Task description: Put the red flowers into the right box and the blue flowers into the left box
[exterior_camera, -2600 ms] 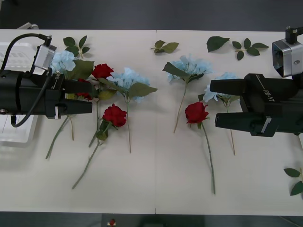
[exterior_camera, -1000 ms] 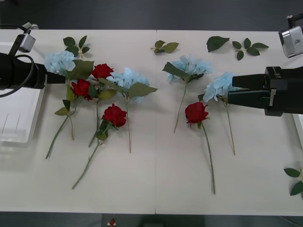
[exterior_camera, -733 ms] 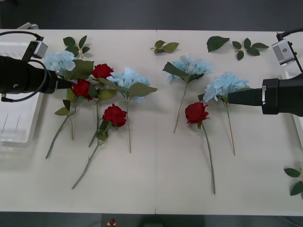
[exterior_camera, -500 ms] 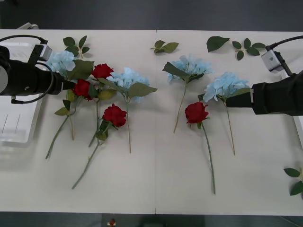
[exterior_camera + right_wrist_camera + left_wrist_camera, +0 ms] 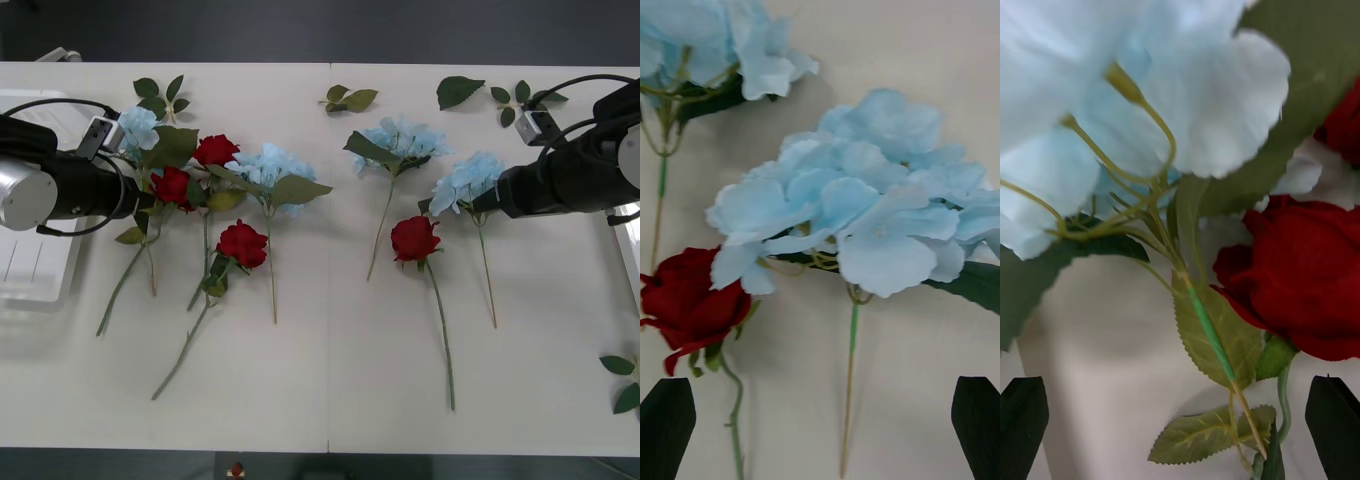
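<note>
On the pale table (image 5: 330, 380), the artificial pale sky-blue hydrangea-like flowers (image 5: 272, 165) and deep-red roses (image 5: 241, 244) on thin green wire stems lie scattered in two groups, none yet in a tray. The shallow white plastic left box (image 5: 30, 270) sits at the robot's left edge of the table and the rim of the white right box (image 5: 630, 245) shows at the far right edge. The left gripper (image 5: 1180, 431) hangs low over the leftmost blue cluster (image 5: 133, 128), its black fingers spread wide apart, with that flower's stem (image 5: 1214, 341) running between them just beside a red rose (image 5: 1304, 281). The right gripper (image 5: 824, 427) is likewise open, its fingers straddling the stem (image 5: 849, 382) of the right-hand blue cluster (image 5: 865, 206), with another red rose (image 5: 689, 304) lying near one finger. These flowers look very light, with soft fabric petals that would crush or slip if pinched, while the stems seem thin and bendy. The best hold is probably on the stem just below each head, closing gently, and on the left side taking care not to catch the neighbouring rose or the leaves (image 5: 1214, 341) tangled with it.
</note>
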Tool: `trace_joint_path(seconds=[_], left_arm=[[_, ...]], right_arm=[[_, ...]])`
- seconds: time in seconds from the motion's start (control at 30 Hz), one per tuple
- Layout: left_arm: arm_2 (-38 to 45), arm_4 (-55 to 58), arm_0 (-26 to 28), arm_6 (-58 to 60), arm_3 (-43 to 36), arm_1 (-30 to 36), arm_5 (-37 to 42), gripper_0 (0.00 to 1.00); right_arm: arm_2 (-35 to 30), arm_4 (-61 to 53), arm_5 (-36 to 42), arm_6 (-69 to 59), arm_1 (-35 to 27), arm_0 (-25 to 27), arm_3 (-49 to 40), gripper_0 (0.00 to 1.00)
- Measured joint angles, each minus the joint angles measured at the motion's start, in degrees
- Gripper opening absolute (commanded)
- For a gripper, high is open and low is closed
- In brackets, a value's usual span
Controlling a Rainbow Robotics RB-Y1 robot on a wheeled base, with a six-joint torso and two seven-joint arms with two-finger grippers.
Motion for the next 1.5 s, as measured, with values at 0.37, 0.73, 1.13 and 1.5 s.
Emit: trace_joint_path(seconds=[0.37, 0.73, 1.13, 1.5], left_arm=[[-0.6, -5.3, 0.0, 0.1, 3.0, -5.7, 0.1, 1.00], [-0.6, -9.2, 0.0, 0.1, 5.5, -9.2, 0.1, 0.87], [-0.6, -9.9, 0.0, 0.2, 6.5, -10.0, 0.2, 0.00], [-0.6, -11.2, 0.0, 0.2, 5.1, -9.5, 0.1, 0.00]], right_arm=[[3.5, 8.7, 4.3, -1.4, 6.7, -2.2, 6.9, 1.00], [3.5, 17.0, 3.5, -9.4, 12.9, -2.2, 11.5, 1.00], [7.0, 19.5, -1.6, -9.4, 15.9, -2.4, 18.7, 1.00], [8.8, 19.5, -2.7, -9.4, 17.7, -3.8, 22.2, 0.00]])
